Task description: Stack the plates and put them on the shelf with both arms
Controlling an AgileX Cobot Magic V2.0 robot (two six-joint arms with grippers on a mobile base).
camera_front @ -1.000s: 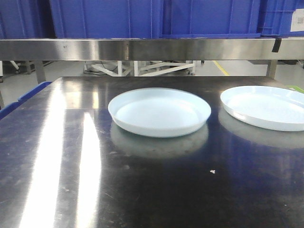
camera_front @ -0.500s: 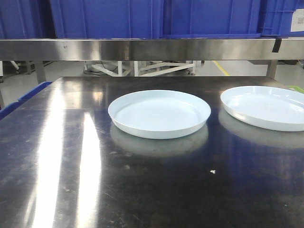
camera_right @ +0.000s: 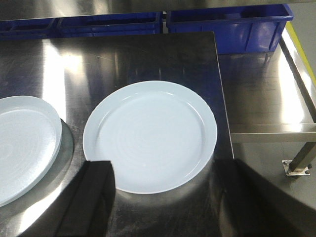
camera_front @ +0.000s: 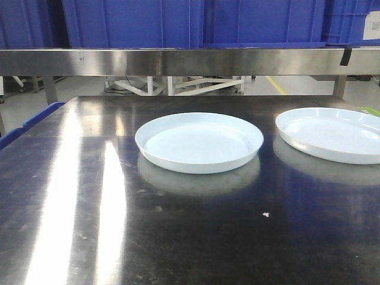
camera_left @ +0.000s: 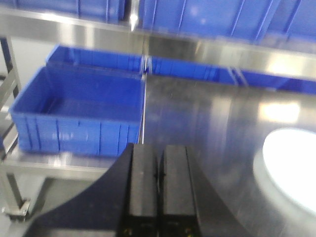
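Nothing of the job is done yet: the two plates lie separately on the table (camera_front: 83, 214). The middle plate (camera_front: 199, 142) sits near the centre and the right plate (camera_front: 332, 133) is well apart from it toward the right edge, neither of them stacked or lifted. The stacking and the move up to the shelf (camera_front: 178, 61) are both left to do. The left arm (camera_left: 148, 197) hangs near the table's left edge with its jaws pressed flat together, gripping nothing. The right arm (camera_right: 94, 197) hovers just short of the right plate, jaws spread wide and empty. The plates are round, shallow and glossy, a pale bluish white with a low raised rim, and likely hard and slippery to take. The table is dark polished steel, bright enough to show each plate's reflection, and the shelf is the same metal, carrying blue plastic crates (camera_front: 136, 24)
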